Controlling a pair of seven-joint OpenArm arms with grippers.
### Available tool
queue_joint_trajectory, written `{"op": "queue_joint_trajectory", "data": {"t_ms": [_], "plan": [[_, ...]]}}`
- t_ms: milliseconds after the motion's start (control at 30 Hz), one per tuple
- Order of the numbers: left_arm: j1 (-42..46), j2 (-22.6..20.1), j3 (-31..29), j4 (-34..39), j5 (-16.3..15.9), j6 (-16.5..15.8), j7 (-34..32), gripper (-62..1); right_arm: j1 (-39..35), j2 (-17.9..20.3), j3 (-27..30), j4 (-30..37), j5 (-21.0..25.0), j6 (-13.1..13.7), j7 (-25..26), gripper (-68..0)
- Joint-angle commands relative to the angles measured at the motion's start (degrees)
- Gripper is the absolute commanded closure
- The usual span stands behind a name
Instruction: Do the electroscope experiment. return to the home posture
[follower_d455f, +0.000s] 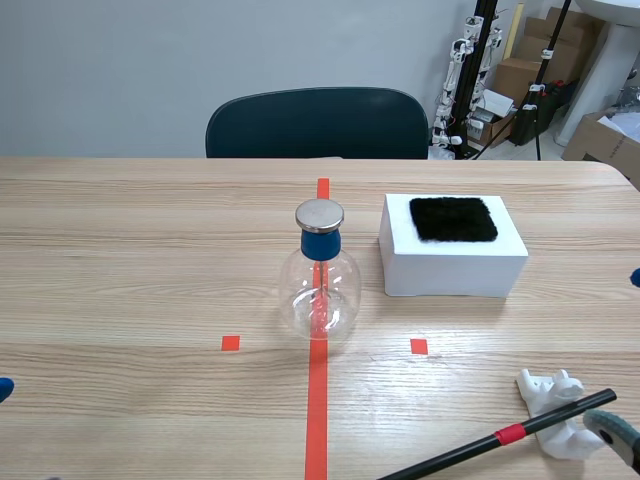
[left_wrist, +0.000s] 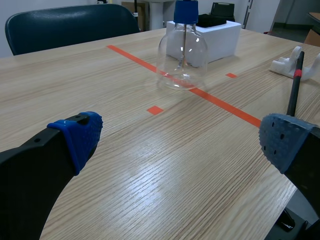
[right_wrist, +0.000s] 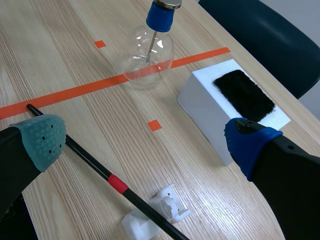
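Observation:
The electroscope (follower_d455f: 320, 278), a clear glass flask with a blue neck and metal cap, stands on the orange tape line mid-table; it shows ahead of both grippers (left_wrist: 182, 50) (right_wrist: 149, 47). A black rod with a red band (follower_d455f: 500, 440) (right_wrist: 107, 174) rests across a white stand (follower_d455f: 558, 408) (right_wrist: 159, 212) at the near right. A white box (follower_d455f: 452, 262) (right_wrist: 210, 107) carries a black fur pad (follower_d455f: 453, 218) (right_wrist: 244, 93). My left gripper (left_wrist: 177, 137) is open low at the near left. My right gripper (right_wrist: 145, 140) is open above the rod, holding nothing.
A dark chair (follower_d455f: 318, 122) stands at the table's far edge. Cardboard boxes and tripod legs (follower_d455f: 530, 70) crowd the back right, off the table. Small orange tape squares (follower_d455f: 231, 343) mark the wood on either side of the flask.

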Motion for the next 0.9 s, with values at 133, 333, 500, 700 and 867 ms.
{"op": "queue_joint_trajectory", "data": {"t_ms": [133,333,500,700,867], "plan": [[0.3,-0.2,-0.1,0.7,-0.6,0.0,-2.9,-62.3,0.7,0.9,-0.2,0.4,1.0,0.0,0.9,-67.9],[0.3,-0.2,-0.1,0.7,-0.6,0.0,-2.9,-62.3,0.7,0.9,-0.2,0.4,1.1,0.0,1.3,-67.9],[0.3,-0.2,-0.1,0.7,-0.8,0.0,-2.9,-62.3,0.7,0.9,-0.2,0.4,1.0,0.0,1.3,-67.9],[4.8,-1.7,-0.4,3.3,-8.9,-0.7,-2.9,-62.3,0.7,0.9,-0.2,0.4,1.1,0.0,1.3,-67.9],[15.0,-2.9,-5.7,13.0,-15.7,-0.7,1.7,-62.3,0.7,0.9,-0.2,1.1,1.0,0.3,1.2,-67.9]]}}
